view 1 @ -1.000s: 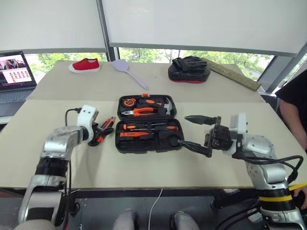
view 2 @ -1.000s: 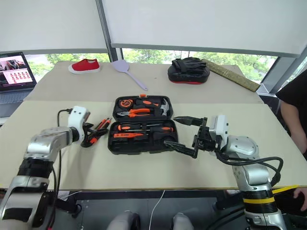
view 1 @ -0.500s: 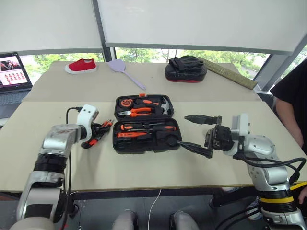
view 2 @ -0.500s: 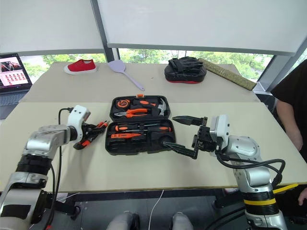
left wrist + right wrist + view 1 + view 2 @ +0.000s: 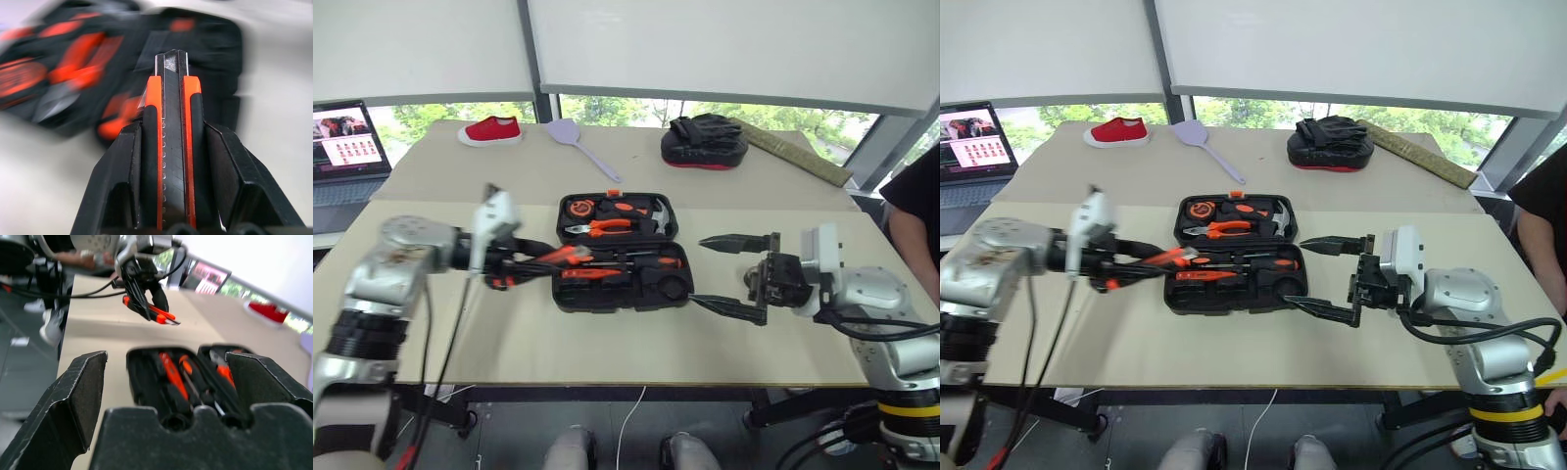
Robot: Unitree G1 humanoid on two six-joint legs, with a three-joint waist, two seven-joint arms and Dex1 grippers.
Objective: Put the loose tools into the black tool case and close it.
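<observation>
Your left claw [image 5: 168, 161] pinches the utility knife [image 5: 170, 147] just left of the open tool case [image 5: 619, 253] on the worktop [image 5: 607, 338], right claw [image 5: 736, 277] spread; the knife, apparently tilted, could miss its slot.

head cams: high, fwd+down | wrist cams: close, along tools | all share tool case [image 5: 619, 253]

Tool case [image 5: 98, 73] motion-blurred in left wrist view; knife [image 5: 171, 147] rear cut off by frame edge.
</observation>
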